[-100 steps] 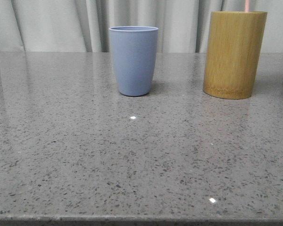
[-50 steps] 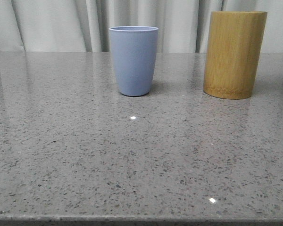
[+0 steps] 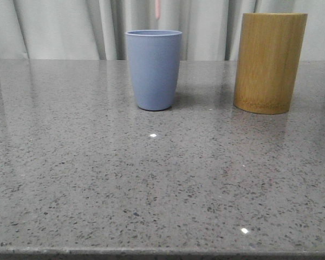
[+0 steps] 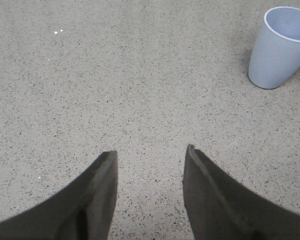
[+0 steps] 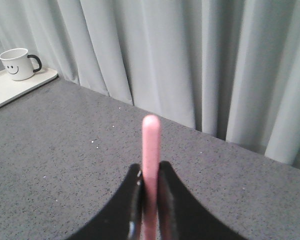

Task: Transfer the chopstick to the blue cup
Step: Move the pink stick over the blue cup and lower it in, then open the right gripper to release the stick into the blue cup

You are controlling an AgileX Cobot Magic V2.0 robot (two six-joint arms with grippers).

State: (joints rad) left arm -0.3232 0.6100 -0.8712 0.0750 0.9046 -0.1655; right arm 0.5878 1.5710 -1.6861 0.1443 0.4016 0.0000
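The right gripper [image 5: 150,192] is clenched on the chopstick [image 5: 150,150], hanging it above the blue cup [image 3: 153,69] for lowering; the left gripper [image 4: 150,157] is released, idle.

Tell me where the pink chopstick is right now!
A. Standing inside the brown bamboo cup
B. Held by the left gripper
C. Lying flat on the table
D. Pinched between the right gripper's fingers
D: in the right wrist view the right gripper is shut on the chopstick, whose rounded tip sticks out past the fingertips; the left gripper is open with nothing between its fingers.
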